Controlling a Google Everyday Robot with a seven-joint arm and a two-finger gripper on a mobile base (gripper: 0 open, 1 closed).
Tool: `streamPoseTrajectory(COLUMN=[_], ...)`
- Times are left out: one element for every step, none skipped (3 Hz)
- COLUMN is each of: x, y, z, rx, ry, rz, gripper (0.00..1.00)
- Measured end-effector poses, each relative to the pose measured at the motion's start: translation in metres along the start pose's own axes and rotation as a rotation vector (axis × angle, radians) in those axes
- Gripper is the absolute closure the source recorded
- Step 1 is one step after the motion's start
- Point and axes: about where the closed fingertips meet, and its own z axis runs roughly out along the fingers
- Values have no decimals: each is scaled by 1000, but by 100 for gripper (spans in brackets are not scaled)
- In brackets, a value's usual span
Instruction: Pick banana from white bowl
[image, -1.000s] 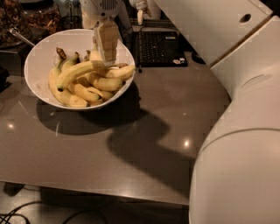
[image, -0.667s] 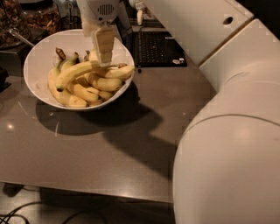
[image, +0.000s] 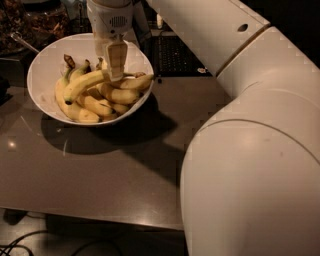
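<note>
**Camera view: gripper down in the bowl, right at the long banana**

Standing by the table (image: 100, 170), I see the white bowl (image: 41, 67) at its far left, heaped with yellow fruit. The banana (image: 85, 84) lies across the top of the heap, its dark tip low on the left and its other end rising toward the middle of the bowl. The gripper (image: 116, 76) hangs straight down over the bowl and meets that raised end. Whether it has closed on the fruit I cannot tell, as the contact is hidden from here.

I reckon the banana is light and fairly stiff, but its smooth skin could slip and a hard squeeze would bruise it. The best hold looks to be across the thick body just below the stem end, gently, since the shorter bananas (image: 117, 95) crowd in underneath it.
</note>
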Motion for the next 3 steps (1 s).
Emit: streamPoseTrajectory(x=[-2,-3,-3], y=[0,-2,-8], z=[13,23,33], rx=[-27,-47,-61], ry=[-11,-19,-17], rz=[-1,-4,-14], gripper=[43,43,43])
